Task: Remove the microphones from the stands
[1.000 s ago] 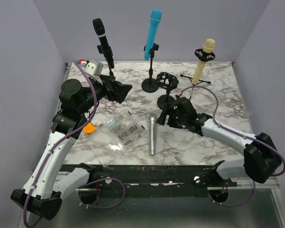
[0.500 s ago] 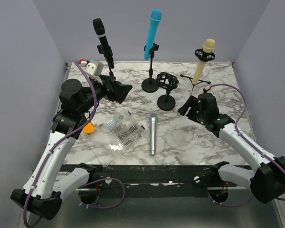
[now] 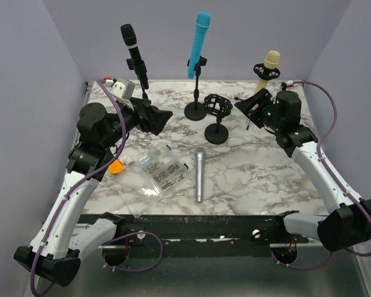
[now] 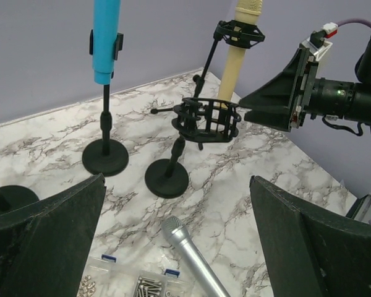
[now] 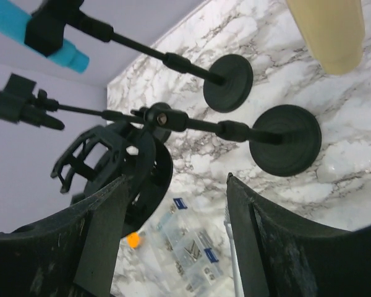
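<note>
Three microphones sit in stands at the back: a black one (image 3: 131, 46), a blue one (image 3: 200, 42) and a cream one (image 3: 269, 62) on a tripod stand. A silver microphone (image 3: 199, 174) lies flat on the table in front of an empty shock-mount stand (image 3: 217, 105). My right gripper (image 3: 248, 106) is open and empty, raised just left of the cream microphone's lower body, not touching it. The cream microphone (image 5: 328, 31) shows above the fingers in the right wrist view. My left gripper (image 3: 157, 119) is open and empty, held above the table's left side and facing the stands.
A clear box of screws (image 3: 162, 170) and a small orange object (image 3: 115, 167) lie at the front left. A white device (image 3: 117, 85) sits on my left wrist. Purple walls close in three sides. Round stand bases (image 3: 195, 111) stand mid-table.
My right arm has lifted from beside the silver microphone and swung back and right, up to the cream microphone's stand. The left arm has not moved.
</note>
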You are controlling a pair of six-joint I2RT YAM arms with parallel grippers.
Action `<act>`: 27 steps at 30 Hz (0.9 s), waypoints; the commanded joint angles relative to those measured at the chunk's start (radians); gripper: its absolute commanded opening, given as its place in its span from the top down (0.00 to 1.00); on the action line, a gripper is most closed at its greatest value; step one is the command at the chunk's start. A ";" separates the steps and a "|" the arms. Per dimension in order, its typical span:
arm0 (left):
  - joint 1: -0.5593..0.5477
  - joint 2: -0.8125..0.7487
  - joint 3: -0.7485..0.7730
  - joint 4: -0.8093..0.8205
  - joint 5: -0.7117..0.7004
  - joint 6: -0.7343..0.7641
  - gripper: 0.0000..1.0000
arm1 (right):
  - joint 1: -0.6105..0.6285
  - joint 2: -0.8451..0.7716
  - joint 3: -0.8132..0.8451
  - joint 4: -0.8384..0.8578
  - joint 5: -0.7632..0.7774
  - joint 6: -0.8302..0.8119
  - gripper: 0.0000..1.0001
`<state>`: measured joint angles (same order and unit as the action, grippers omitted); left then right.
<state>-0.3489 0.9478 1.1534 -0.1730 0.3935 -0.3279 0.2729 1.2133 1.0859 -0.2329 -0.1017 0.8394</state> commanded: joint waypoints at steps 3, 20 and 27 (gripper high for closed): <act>0.004 0.005 -0.001 0.014 0.030 -0.013 0.01 | -0.044 0.091 0.042 0.129 -0.099 0.117 0.33; 0.005 0.016 0.006 0.014 0.045 -0.019 0.01 | -0.048 0.301 0.037 0.371 -0.258 0.229 0.37; 0.006 0.016 0.007 0.015 0.052 -0.023 0.01 | -0.048 0.313 -0.002 0.394 -0.263 0.265 0.39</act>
<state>-0.3485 0.9634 1.1534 -0.1730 0.4171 -0.3435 0.2287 1.5051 1.1259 0.1230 -0.3336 1.0714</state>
